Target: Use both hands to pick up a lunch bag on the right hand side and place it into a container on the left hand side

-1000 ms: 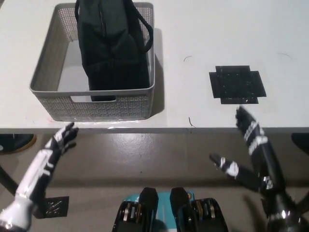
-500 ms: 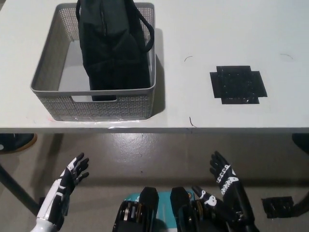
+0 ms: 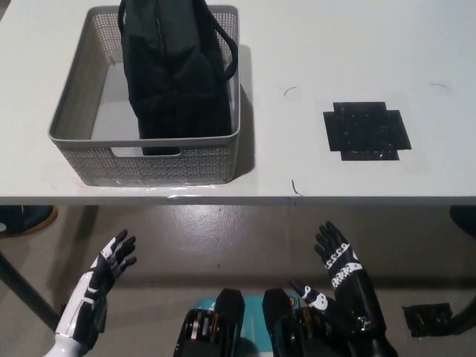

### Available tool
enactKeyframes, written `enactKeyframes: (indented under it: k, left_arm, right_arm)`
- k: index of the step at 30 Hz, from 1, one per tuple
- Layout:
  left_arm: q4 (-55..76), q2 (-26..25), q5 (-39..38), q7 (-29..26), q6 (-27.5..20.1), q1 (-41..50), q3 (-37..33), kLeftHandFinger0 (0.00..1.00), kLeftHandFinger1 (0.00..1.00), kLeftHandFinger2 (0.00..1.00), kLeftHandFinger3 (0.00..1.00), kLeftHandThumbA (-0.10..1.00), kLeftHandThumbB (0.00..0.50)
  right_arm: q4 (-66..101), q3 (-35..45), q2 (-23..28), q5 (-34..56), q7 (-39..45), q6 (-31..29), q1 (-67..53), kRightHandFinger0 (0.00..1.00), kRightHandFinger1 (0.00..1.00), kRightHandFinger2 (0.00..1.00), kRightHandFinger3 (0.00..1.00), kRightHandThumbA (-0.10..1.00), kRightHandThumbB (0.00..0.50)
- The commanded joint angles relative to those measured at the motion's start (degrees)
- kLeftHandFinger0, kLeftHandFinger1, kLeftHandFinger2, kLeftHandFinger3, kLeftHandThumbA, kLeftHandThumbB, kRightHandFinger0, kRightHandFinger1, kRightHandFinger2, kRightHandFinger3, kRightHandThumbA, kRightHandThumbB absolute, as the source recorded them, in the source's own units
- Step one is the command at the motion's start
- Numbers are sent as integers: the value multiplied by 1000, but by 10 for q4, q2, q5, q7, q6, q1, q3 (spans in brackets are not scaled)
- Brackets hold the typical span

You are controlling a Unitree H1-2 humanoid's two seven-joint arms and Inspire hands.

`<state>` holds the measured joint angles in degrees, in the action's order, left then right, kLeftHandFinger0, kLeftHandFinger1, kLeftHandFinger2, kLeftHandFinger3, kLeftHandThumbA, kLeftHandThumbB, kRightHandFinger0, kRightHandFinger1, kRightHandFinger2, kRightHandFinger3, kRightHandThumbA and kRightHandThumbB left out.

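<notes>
Table (image 3: 357, 44) carried the basket (image 3: 74, 104) at left. Lunch bag (image 3: 175, 74) stood upright inside it; placement judged done. Left hand (image 3: 100, 286) and right hand (image 3: 346, 279) hung below the table edge, fingers spread, holding nothing. Next move: none beyond resting both arms.

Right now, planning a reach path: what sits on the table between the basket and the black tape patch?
Head view: only bare white tabletop between the grey basket and black tape patch, save two faint marks.
</notes>
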<state>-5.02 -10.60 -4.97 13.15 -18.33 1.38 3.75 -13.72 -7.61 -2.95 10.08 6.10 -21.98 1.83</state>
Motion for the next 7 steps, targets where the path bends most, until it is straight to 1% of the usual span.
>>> enactKeyframes:
  k: [1,4,7]
  left_arm:
    - [8,-4,-13,0,-27,-12,-1,1000,1000,1000,1000,1000,115]
    - [9,-5,-7,-2,-22,-13,-1,1000,1000,1000,1000,1000,119]
    - [9,-6,-7,-2,-24,-13,-1,1000,1000,1000,1000,1000,109]
  right_arm:
    - [2,7,-9,19,21,-42,17,1000,1000,1000,1000,1000,217]
    - [2,9,-10,21,23,-40,18,1000,1000,1000,1000,1000,218]
    - [2,10,-10,19,23,-39,18,1000,1000,1000,1000,1000,216]
